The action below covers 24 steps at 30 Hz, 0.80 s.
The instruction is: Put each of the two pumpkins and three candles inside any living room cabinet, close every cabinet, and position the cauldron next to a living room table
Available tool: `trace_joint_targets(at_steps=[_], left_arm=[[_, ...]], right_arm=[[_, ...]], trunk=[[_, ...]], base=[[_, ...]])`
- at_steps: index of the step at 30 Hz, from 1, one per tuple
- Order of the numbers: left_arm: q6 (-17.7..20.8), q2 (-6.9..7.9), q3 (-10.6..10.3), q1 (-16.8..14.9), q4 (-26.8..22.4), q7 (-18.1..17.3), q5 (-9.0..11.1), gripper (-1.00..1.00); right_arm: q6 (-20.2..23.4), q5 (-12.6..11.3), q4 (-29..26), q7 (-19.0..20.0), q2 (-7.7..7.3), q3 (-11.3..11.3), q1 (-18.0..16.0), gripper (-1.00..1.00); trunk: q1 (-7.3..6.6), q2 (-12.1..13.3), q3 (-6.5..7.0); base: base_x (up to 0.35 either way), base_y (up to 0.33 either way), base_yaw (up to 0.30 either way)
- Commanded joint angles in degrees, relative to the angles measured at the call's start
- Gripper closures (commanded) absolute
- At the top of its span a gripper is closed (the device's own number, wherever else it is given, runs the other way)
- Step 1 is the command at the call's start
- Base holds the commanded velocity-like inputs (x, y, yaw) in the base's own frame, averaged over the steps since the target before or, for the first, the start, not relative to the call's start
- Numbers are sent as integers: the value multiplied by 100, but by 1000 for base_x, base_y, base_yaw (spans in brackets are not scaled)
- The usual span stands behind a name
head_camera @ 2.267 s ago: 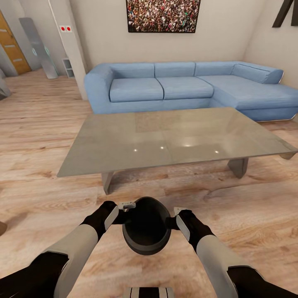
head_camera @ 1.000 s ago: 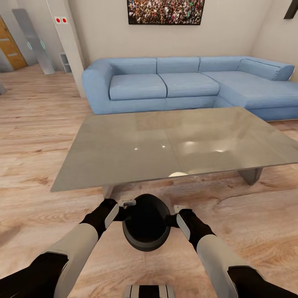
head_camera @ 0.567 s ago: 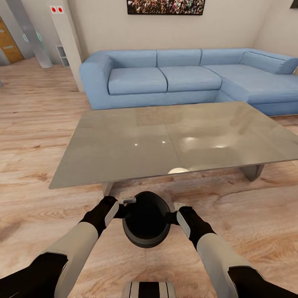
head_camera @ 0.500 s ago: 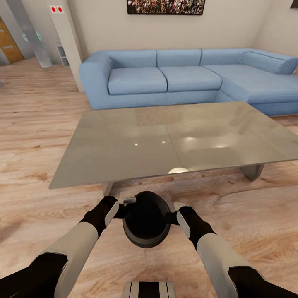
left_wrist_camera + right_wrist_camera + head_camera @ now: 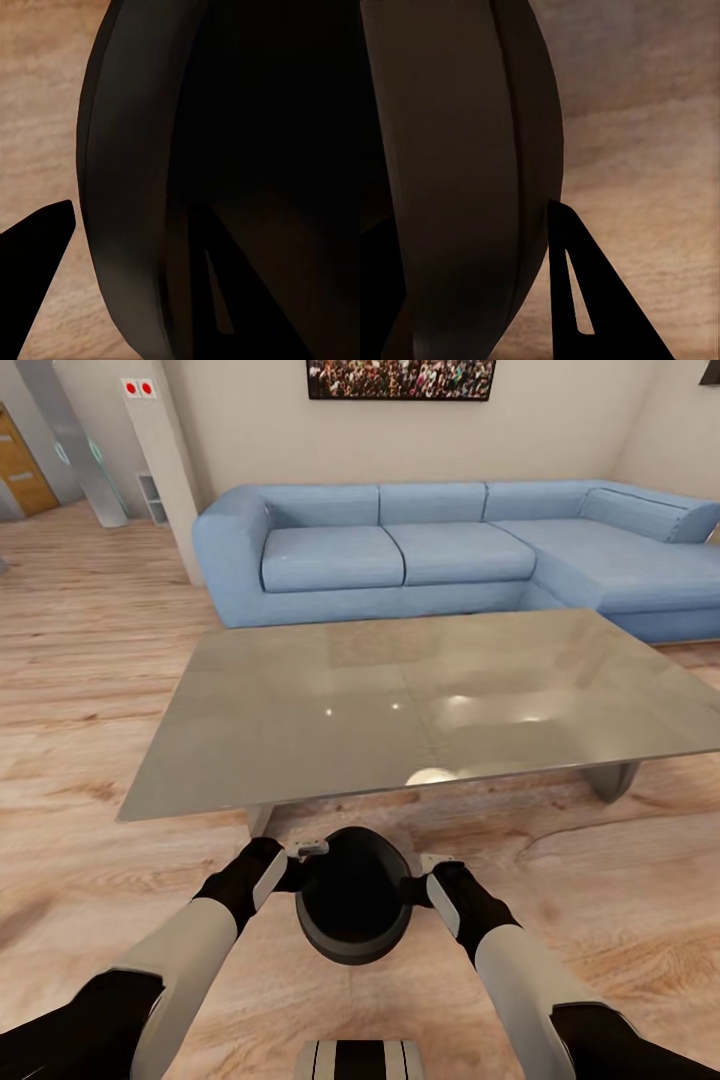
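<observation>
Gripping cauldron [image 5: 352, 905] rim | left pincer [image 5: 303, 868], right pincer [image 5: 421, 883] both clamped | near coffee table [image 5: 400, 705] edge, above floor [image 5: 90, 690]

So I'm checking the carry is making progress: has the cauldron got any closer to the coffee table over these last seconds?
Yes. The cauldron, gripped on both sides by the left gripper and right gripper, now sits nearer the table: the floor gap to its near edge has shrunk.
</observation>
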Motion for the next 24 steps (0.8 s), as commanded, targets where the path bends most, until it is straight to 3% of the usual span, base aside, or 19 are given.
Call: trace_joint_targets(at_steps=[1, 21, 22, 23, 24], left_arm=[[-137, 39, -117, 4, 59, 24, -94, 100], [-137, 38, -117, 4, 57, 29, -94, 100], [-137, 39, -117, 2, 57, 28, -94, -100], [-137, 37, -117, 3, 57, 26, -93, -100], [-137, 39, -113, 3, 57, 25, -93, -100]], right_arm=[[3, -247, 115, 158, 3, 53, 6, 100], [3, -247, 115, 159, 3, 53, 6, 100], [3, -247, 115, 159, 3, 53, 6, 100], [3, -247, 115, 159, 3, 53, 6, -100], [3, -247, 115, 159, 3, 53, 6, -100]], trunk=[[130, 0, -7], [130, 0, -7], [130, 0, -7], [130, 0, -7], [130, 0, -7]], base=[[130, 0, 0], [18, 0, 0], [0, 0, 0], [0, 0, 0], [0, 0, 0]])
